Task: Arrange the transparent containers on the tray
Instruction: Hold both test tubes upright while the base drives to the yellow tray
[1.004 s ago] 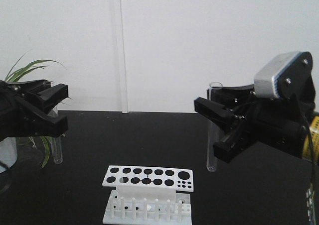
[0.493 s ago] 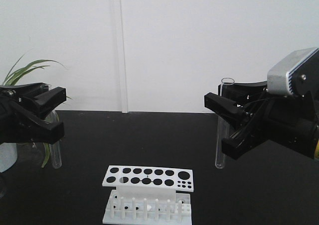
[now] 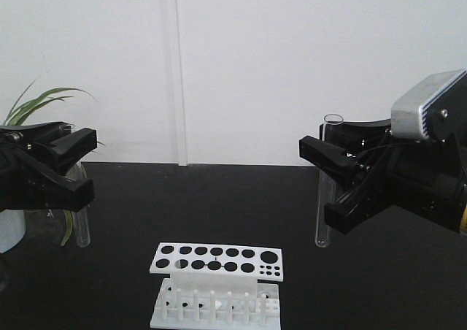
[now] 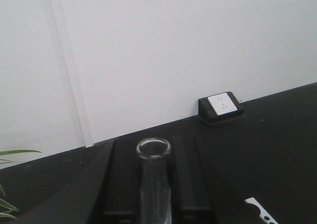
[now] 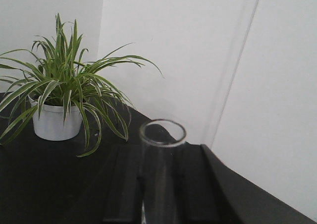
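Both arms have a tube each right now. The black left gripper (image 3: 91,166) has its jaws clamped on a long, thin clear glass test tube (image 3: 85,228). The long axis is pretty much vertical, with the open rim up between the fingers (image 4: 124,184) and the round bottom pointing down at the matte black tabletop (image 3: 219,198).

The black right gripper (image 3: 317,186) is closed the same way on a second clear glass test tube (image 3: 322,220). Its rim pokes up above the jaws and its round end is down, and it leans just a touch off vertical. In the wrist views this one looks a bit wider at the rim.

The two tubes are well apart, one out to each side of the white perforated plastic rack (image 3: 216,261), which stands on the table nearer the camera. A green spider plant in a white pot (image 5: 54,120) sits by the left arm. I can't tell if either bottom touches the table.
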You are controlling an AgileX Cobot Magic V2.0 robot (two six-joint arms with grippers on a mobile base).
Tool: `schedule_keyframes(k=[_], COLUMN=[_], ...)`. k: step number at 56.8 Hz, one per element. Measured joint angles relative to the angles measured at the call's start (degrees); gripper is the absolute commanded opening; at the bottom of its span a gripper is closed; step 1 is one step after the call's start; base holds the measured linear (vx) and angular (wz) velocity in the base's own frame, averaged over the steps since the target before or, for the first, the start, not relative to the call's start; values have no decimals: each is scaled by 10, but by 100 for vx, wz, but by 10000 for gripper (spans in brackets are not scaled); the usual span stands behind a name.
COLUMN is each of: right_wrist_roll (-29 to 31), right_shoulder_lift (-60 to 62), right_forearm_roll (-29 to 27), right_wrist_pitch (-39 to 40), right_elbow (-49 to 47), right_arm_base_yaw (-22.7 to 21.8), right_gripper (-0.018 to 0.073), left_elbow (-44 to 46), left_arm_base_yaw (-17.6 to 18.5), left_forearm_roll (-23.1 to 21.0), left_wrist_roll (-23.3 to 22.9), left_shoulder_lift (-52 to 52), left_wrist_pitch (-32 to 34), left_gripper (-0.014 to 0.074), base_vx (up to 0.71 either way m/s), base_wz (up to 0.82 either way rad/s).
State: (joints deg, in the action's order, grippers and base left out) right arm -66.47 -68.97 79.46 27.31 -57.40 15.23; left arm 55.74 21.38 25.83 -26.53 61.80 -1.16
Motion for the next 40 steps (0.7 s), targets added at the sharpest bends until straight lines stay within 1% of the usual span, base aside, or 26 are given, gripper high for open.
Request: schedule_keyframes(k=[21, 40], right_wrist_roll=[0, 0], right_shoulder_lift=[0, 0], right_forearm_roll=[-1, -2], right_wrist_pitch=[-2, -2], right_elbow=[0, 0], right_arm_base_yaw=[0, 0], right_gripper=[-13, -13], left_elbow=[0, 0], left_arm_base_yaw=[0, 0], left_forearm_roll=[0, 0], left_wrist_roll=[0, 0], left_shoulder_lift=[0, 0], left_wrist_pitch=[0, 0], left_gripper=[-6, -6], base_vx=[-3, -17], base_wz=[3, 13])
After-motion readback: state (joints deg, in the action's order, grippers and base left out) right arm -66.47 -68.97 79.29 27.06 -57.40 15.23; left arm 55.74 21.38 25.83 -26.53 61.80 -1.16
